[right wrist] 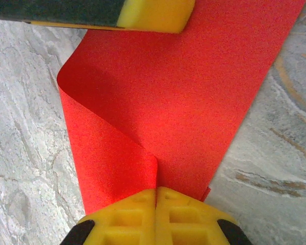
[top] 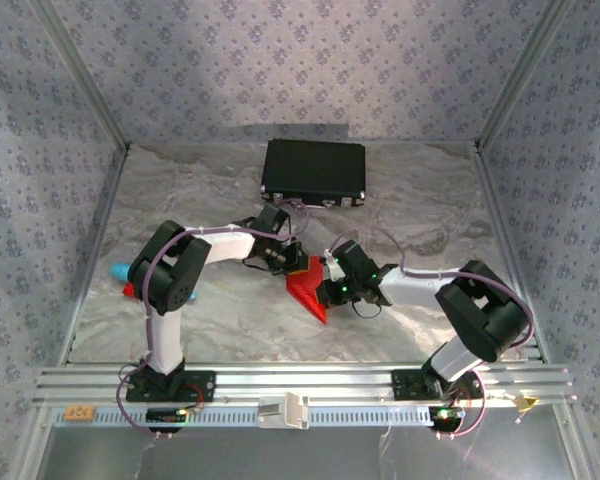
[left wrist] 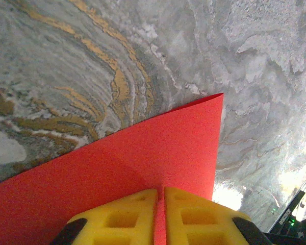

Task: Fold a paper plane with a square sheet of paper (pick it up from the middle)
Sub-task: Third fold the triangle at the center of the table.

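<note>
The red sheet of paper (top: 308, 291) lies under both grippers at mid-table, bent into a loose fold with a point toward the near side. My left gripper (top: 286, 263) is shut on top of it. In the left wrist view the yellow jaws (left wrist: 160, 193) rest on the paper (left wrist: 143, 153) with a thin red strip between them. My right gripper (top: 331, 288) is shut on its right side. In the right wrist view its jaws (right wrist: 156, 191) clamp a curled-over layer of the paper (right wrist: 188, 87), and a yellow finger (right wrist: 155, 13) of the left gripper shows at the top.
A black rectangular case (top: 314, 169) lies at the back centre. A small turquoise object (top: 117, 268) and a red scrap (top: 128, 290) sit at the left, beside the left arm. The marbled tabletop (top: 220, 320) is walled in on three sides.
</note>
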`<state>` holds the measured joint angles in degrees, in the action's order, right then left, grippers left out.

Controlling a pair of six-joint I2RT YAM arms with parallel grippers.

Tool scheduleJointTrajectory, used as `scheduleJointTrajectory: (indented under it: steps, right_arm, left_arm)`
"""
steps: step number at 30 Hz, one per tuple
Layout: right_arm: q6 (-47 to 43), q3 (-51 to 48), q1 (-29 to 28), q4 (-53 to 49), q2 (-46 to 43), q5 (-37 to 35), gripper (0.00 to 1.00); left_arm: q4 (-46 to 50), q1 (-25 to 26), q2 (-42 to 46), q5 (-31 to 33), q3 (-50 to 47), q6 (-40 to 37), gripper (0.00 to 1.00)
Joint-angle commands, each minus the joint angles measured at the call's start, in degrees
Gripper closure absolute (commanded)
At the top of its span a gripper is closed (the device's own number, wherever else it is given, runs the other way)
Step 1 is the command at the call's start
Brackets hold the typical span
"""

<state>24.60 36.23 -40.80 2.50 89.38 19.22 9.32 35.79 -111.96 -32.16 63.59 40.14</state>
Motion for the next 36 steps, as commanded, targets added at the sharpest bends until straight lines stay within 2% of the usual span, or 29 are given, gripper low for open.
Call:
scheduleJointTrajectory:
  steps: [1,30,33,36]
  right_arm:
    - [-0.73,1.6,-0.34,-1.07,0.92,-0.85,1.0]
    - [0.32,0.16,-0.58,-1.12,2.21,-2.72,1.0]
    - [0.36,0.03,-0.52,-0.99,2.24,-2.73,1.0]
    - [0.49,0.06,-0.49,-0.5,2.43,-2.61,1.0]
  left_arm:
    - [2.1,0.76,-0.97,1.43,-1.35,0.33,0.87]
    - [2.72,0.43,0.13,2.35,-0.32,-0.63,0.86]
    - [3.07,0.18,1.55,3.17,0.37,-1.03,0.83]
    - [3.33,-0.26,4.69,4.31,0.44,-1.21,0.77]
